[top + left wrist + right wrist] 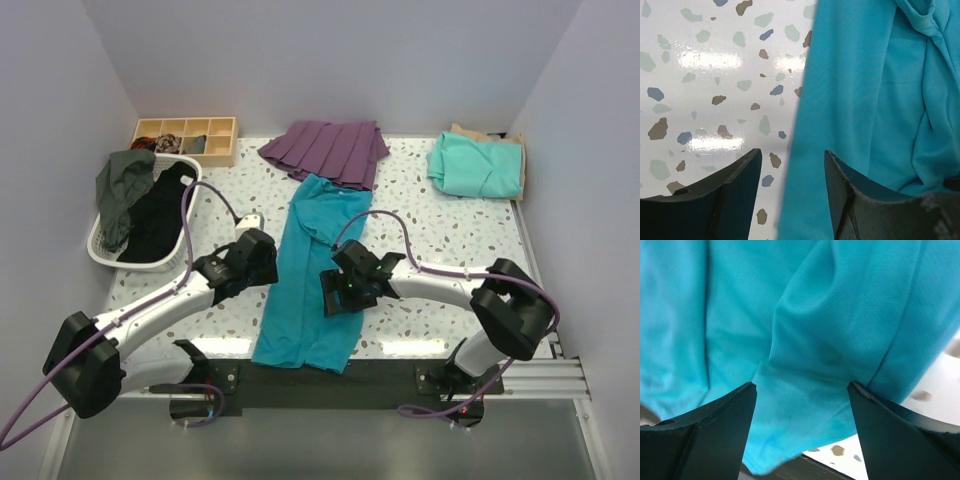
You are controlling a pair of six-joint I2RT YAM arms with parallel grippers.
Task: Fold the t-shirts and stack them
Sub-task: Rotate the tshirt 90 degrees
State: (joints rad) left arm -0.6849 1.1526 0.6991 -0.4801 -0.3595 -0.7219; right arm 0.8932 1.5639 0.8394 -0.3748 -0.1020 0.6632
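Observation:
The teal-blue t-shirt [310,280] lies folded into a long strip down the middle of the table. My left gripper [262,262] is open over its left edge; in the left wrist view the shirt's edge [840,125] runs between the fingers. My right gripper [335,297] is open just above the shirt's right side; its wrist view shows the near hem [805,405] between the fingers. The mint-green t-shirt [478,165] lies folded at the back right on top of the tan one [490,136].
A purple pleated garment [328,150] lies at the back centre, touching the teal shirt's far end. A white basket [105,255] with dark clothes stands at the left. A wooden compartment box [186,137] stands behind it. A black strip [330,380] runs along the near edge.

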